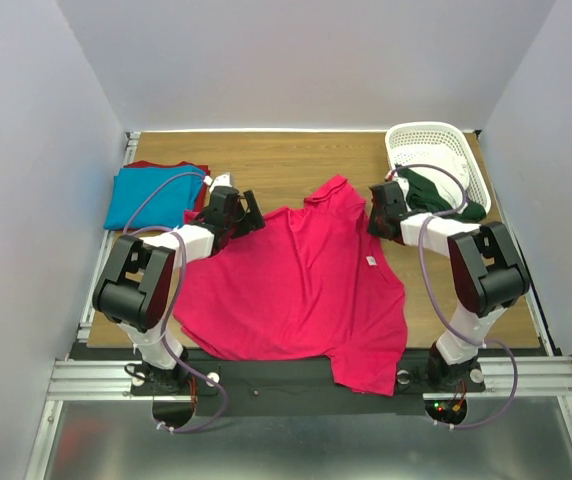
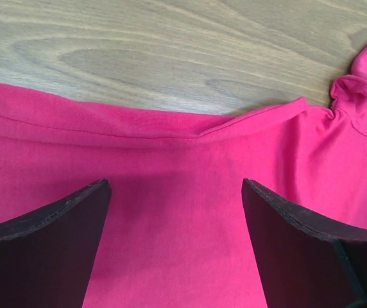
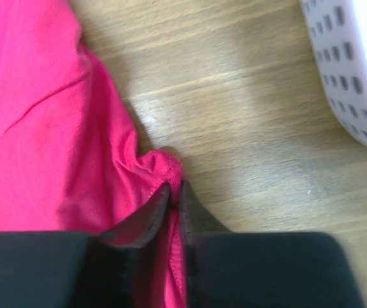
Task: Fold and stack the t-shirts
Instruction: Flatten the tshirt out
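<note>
A crimson-pink t-shirt (image 1: 296,290) lies spread across the middle of the table, with a small white label (image 1: 371,262) showing near its right side. My left gripper (image 1: 241,212) hovers over the shirt's upper left edge. In the left wrist view it (image 2: 176,186) is open, with flat pink fabric (image 2: 170,160) under both wide-apart fingers. My right gripper (image 1: 378,215) is at the shirt's upper right edge. The right wrist view shows it (image 3: 176,187) shut on a bunched fold of the pink hem (image 3: 161,163). A folded turquoise-blue t-shirt (image 1: 151,197) lies at the back left on a dark red one (image 1: 171,166).
A white lattice basket (image 1: 418,137) stands at the back right with white and dark green cloth (image 1: 441,192) in it. Its wall (image 3: 357,70) is close to my right gripper. Bare wood (image 1: 286,160) lies behind the pink shirt. The shirt's lower hem hangs over the near table edge.
</note>
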Available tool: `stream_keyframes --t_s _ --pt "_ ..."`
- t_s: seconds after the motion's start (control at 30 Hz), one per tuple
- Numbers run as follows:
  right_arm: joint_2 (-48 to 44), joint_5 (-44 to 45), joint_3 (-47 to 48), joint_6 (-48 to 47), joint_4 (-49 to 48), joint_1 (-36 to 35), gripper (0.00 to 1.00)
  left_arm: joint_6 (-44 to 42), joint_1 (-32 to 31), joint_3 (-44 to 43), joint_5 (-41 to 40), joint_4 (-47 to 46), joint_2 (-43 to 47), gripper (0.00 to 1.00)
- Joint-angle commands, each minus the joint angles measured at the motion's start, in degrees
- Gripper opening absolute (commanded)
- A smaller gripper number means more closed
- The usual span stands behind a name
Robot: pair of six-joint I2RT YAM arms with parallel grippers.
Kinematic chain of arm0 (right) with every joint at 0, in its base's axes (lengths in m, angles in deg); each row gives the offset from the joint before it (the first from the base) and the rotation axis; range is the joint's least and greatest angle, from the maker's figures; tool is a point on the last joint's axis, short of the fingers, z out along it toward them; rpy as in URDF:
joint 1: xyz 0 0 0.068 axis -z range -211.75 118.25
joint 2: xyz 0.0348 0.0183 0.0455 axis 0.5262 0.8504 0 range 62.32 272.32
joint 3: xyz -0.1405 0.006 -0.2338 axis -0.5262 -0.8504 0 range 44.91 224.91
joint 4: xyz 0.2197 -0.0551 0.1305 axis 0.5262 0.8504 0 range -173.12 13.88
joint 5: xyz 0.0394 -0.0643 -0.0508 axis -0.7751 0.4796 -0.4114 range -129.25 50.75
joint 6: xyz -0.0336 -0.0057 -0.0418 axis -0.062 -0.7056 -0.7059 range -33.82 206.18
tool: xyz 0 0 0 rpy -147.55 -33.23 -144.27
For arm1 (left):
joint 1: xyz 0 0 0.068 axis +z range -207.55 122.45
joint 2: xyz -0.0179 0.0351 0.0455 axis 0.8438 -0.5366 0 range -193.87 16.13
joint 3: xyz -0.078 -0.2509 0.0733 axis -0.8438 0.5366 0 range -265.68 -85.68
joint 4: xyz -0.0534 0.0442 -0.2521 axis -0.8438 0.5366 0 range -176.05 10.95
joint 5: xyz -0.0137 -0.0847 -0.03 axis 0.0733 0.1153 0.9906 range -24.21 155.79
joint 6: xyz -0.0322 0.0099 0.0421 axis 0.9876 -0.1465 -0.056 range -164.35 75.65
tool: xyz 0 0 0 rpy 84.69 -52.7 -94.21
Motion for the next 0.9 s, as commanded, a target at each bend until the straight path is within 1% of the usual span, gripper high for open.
stream_keyframes --t_s 0.0,0.03,0.07,0.37,0.5,0.6,0.63,0.67,0.73,0.77,0.8,0.87 --pt "-1.98 2.49 -1.71 0.56 -0.64 1.36 0.1 0.28 -0.19 -2.09 0.51 -2.57 -0.49 0.96" --pt "-2.16 3.45 -1.98 0.56 -0.64 1.54 0.03 0.2 -0.1 -2.18 0.42 -2.66 -0.76 0.96" --pt "-2.85 3.98 -2.15 0.65 -0.47 1.98 0.01 0.2 -0.19 -2.27 0.51 -2.57 -0.93 0.95" --pt "-4.44 9.96 -3.38 -0.23 1.11 3.91 0.0 -0.59 -0.27 -4.64 1.38 -3.01 -3.66 0.95" --pt "-5.58 10.23 -3.47 -0.49 1.73 4.0 0.01 -1.38 -0.8 -5.52 1.39 -3.36 -2.78 0.95" --pt "-7.6 6.9 -3.65 -1.36 1.73 4.0 0.16 -2.18 -1.59 -6.05 1.3 -3.36 -0.76 0.95" --pt "-8.13 5.85 -3.74 -1.54 1.64 4.0 0.36 -2.35 -1.85 -6.05 1.21 -3.19 -0.06 0.96" --pt "-9.7 4.18 -3.91 -2.16 1.73 4.0 0.48 -2.61 -2.03 -5.96 0.77 -3.1 1.34 0.95" --pt "-11.46 2.42 -4.7 -3.3 1.64 3.91 0.67 -2.62 -2.56 -5.17 -0.02 -2.31 2.84 0.96" --pt "-13.13 1.02 -5.31 -4.0 1.64 3.83 0.7 -2.44 -2.73 -4.13 -0.72 -1.52 4.24 0.95" --pt "-14.01 0.22 -5.93 -4.27 1.64 3.74 0.79 -2.35 -2.91 -3.42 -1.16 -1.26 4.69 0.96" --pt "-15.51 -2.06 -7.07 -4.36 1.55 3.21 0.82 -1.92 -3.35 -1.93 -3.18 -0.2 5.83 0.96"
